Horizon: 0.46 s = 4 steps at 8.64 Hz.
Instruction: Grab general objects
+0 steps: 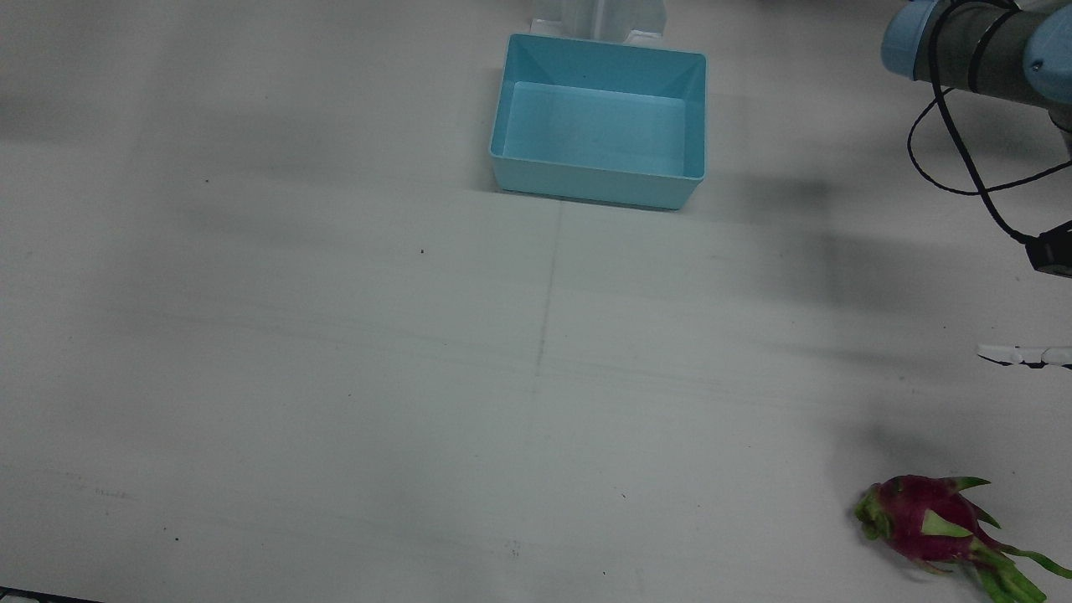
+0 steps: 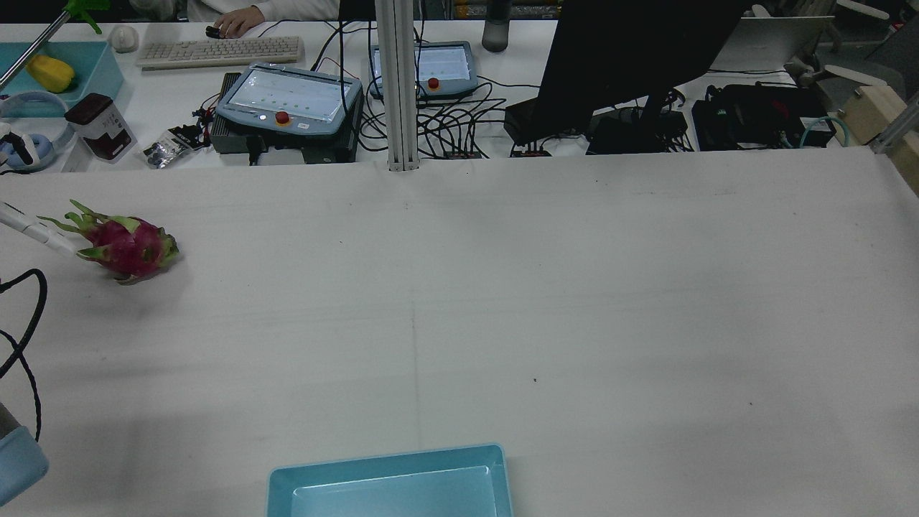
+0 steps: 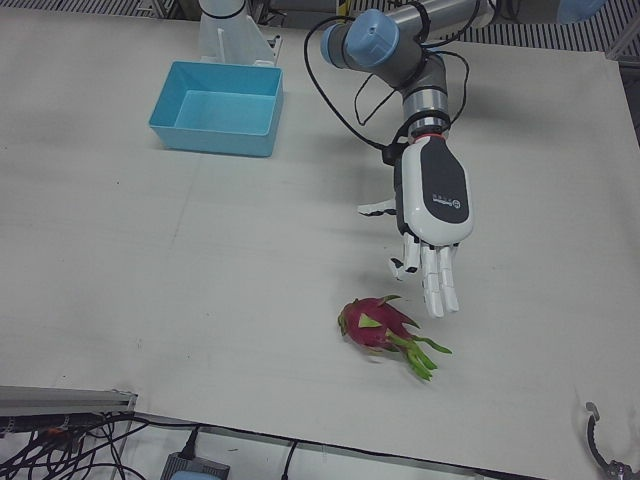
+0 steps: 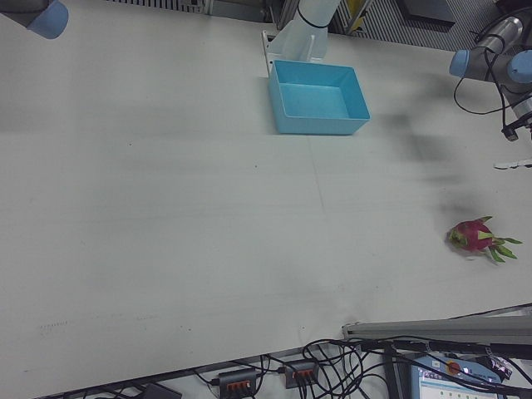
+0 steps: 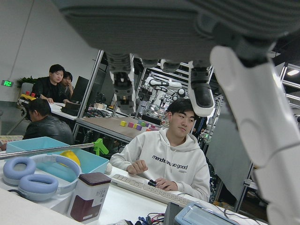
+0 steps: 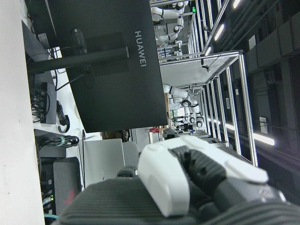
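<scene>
The dragon fruit [image 3: 376, 325] lies on the desk [image 3: 200, 280], just below the left hand [image 3: 432, 225], whose fingers are spread apart and hold nothing. It is probably heavy and bumpy, best held round its fat middle, not its soft leaves.

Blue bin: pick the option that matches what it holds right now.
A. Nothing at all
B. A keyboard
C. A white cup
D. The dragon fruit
A: the blue bin shows only its bare floor, while the dragon fruit lies out on the white table just beyond the fingers of the open left hand.
</scene>
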Motion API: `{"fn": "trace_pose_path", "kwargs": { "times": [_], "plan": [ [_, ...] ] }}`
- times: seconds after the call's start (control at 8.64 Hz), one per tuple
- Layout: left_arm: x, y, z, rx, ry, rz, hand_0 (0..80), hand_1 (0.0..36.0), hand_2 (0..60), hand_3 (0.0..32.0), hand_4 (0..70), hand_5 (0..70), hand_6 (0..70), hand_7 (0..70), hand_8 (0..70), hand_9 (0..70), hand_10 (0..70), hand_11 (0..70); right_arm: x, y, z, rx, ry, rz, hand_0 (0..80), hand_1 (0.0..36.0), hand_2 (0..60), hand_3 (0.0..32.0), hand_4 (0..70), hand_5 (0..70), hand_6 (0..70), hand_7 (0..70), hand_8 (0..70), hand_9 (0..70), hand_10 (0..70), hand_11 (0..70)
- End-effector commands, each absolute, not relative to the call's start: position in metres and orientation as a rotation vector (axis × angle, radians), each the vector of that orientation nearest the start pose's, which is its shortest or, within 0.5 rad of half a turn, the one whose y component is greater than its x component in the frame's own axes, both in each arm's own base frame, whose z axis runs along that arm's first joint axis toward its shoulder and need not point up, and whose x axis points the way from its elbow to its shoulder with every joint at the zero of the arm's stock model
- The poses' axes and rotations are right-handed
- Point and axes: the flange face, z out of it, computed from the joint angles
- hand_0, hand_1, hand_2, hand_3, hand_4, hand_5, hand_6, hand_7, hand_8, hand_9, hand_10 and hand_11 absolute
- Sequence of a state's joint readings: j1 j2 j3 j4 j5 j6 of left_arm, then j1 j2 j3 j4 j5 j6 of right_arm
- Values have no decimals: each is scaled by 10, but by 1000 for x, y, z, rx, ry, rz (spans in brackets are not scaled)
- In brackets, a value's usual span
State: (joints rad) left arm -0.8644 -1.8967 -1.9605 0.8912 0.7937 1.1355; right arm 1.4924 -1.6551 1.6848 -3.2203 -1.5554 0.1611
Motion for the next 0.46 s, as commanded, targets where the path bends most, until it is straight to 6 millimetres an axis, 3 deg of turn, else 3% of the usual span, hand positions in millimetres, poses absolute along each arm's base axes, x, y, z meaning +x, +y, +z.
{"fn": "trace_pose_path", "kwargs": {
  "times": [0.0, 0.12, 0.23, 0.35],
  "plan": [
    [154, -499, 408, 1051, 1214, -1559, 427, 97, 54, 62, 16, 0, 0, 0, 0, 0, 0, 0, 99, -460, 679, 236, 2106, -2223, 0, 0, 0, 0, 0, 0, 0, 0, 0, 0, 0, 0],
    [150, -501, 408, 1057, 1211, -1565, 453, 110, 31, 170, 0, 0, 0, 0, 0, 0, 0, 0, 99, -460, 679, 236, 2106, -2223, 0, 0, 0, 0, 0, 0, 0, 0, 0, 0, 0, 0],
    [143, -502, 406, 1066, 1215, -1576, 441, 101, 6, 224, 0, 0, 0, 0, 0, 0, 0, 0, 99, -460, 679, 236, 2106, -2223, 0, 0, 0, 0, 0, 0, 0, 0, 0, 0, 0, 0],
    [143, -502, 406, 1066, 1216, -1576, 435, 95, 2, 222, 0, 0, 0, 0, 0, 0, 0, 0, 99, -460, 679, 236, 2106, -2223, 0, 0, 0, 0, 0, 0, 0, 0, 0, 0, 0, 0]
  ]
}}
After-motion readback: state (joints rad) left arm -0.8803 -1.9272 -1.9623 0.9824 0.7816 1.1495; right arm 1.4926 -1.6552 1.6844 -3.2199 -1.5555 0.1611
